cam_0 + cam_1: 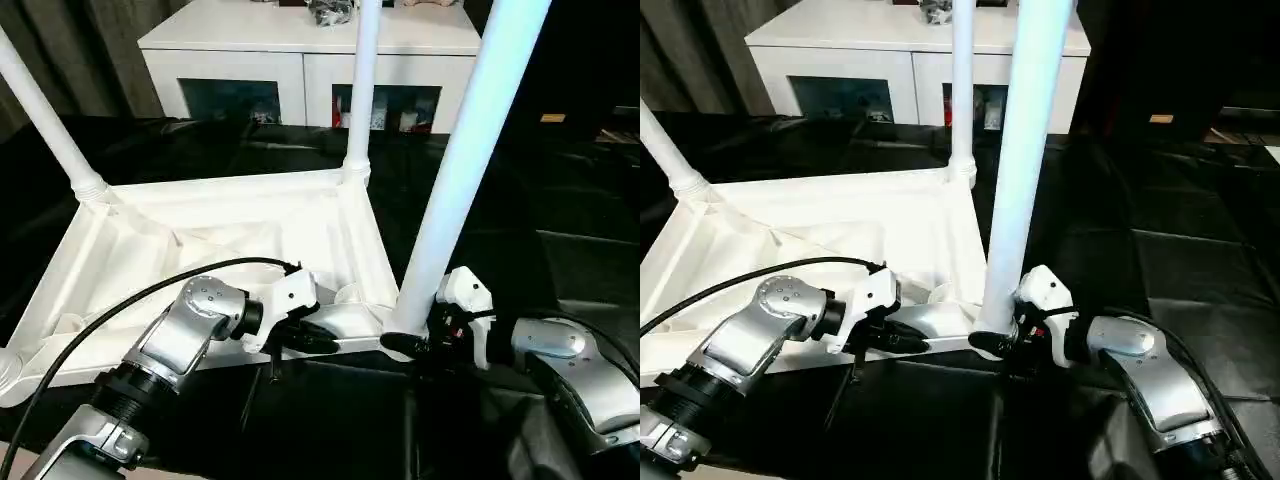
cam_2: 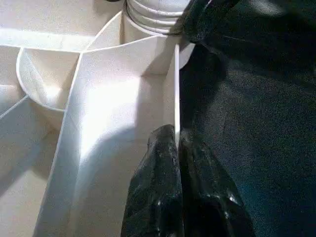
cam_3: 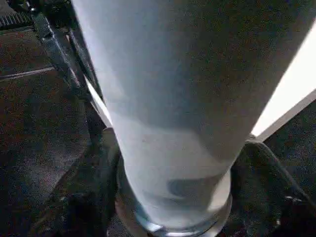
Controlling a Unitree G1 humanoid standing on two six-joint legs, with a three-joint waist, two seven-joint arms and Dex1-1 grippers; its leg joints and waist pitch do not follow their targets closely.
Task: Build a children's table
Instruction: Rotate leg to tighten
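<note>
We find the children's table (image 1: pixel 250 240) lying upside down on a black-covered surface (image 1: pixel 560 260), its ribbed underside facing up, with legs rising from the corner sockets. The left claw (image 1: pixel 305 335) is clenched on the thin near rim of the table, one finger (image 2: pixel 155 197) on either side of the wall. The right claw (image 1: pixel 425 342) sits at the near right corner, its fingers standing on either side of the base of the near leg (image 1: pixel 455 170), just above its socket.

Head stereo downward; wrist cameras close on tabletop (image 1: pixel 250 225).
</note>
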